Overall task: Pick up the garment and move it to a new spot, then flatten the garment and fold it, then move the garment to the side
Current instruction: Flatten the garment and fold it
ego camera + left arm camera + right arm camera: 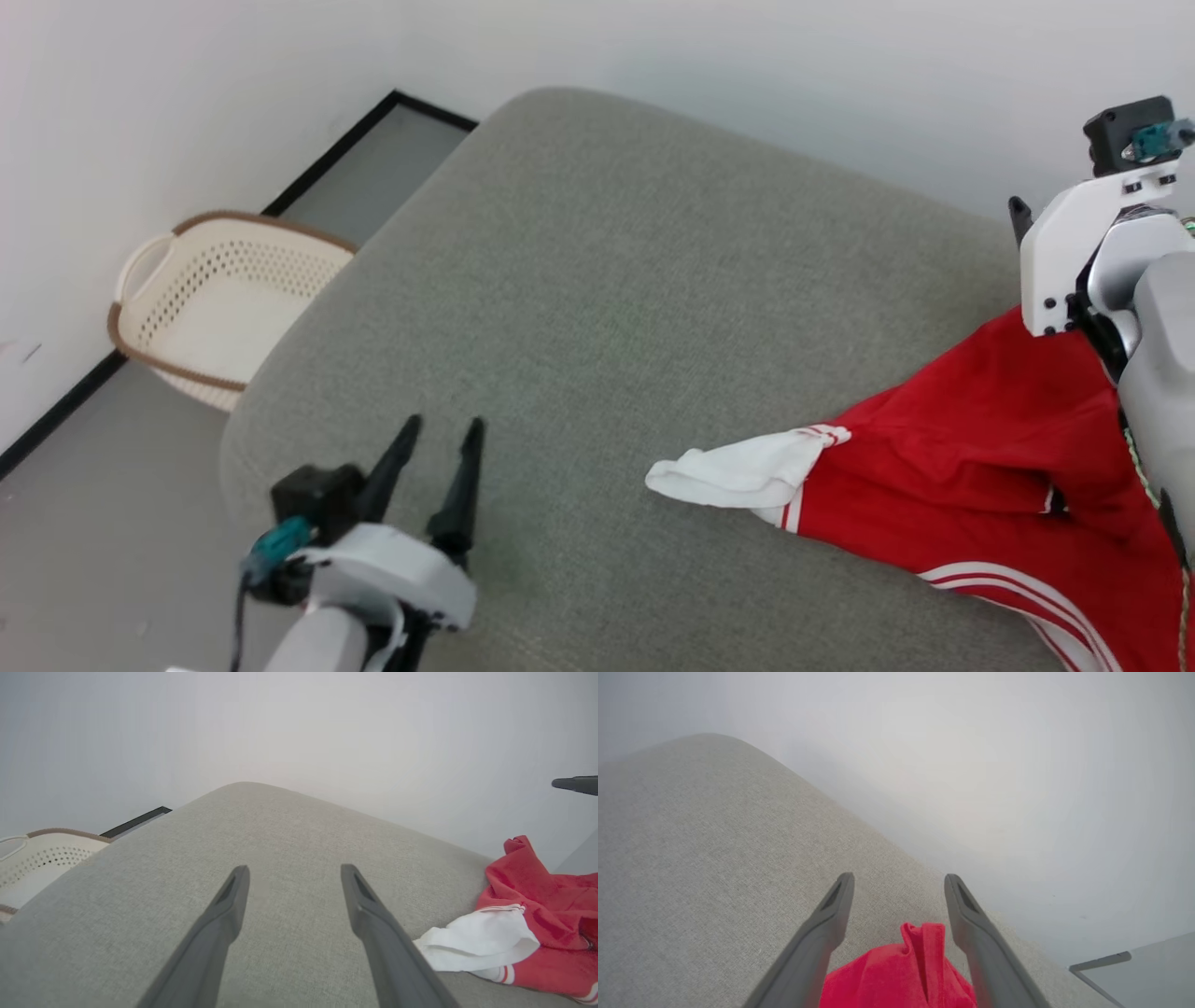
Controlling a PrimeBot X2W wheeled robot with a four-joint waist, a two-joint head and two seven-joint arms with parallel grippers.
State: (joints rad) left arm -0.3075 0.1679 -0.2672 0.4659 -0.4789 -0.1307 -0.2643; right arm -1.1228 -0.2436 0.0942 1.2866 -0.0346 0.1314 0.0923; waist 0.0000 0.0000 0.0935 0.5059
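Status: left tool [443, 431] has its fingers spread and holds nothing. It sits over the bare near-left part of the grey cushion [597, 280], well apart from the garment [980, 467]. On the other side, right tool [899, 882] is spread wide too. In its wrist view I see a bunched red peak of the garment standing up between the two fingers. Both fingers are clear of the cloth, so it's not clamped. I read the garment as lying crumpled on the right side of the cushion, partly under the right arm in my head view. One white sleeve [747, 469] with red-and-white stripe trim sticks out to the left, flat on the cushion. More white stripes run across the red cloth near the lower right corner. A cream perforated laundry basket [215, 299] with a brown rim stands on the grey floor [93, 523], left of the cushion and close to the white wall [747, 56].
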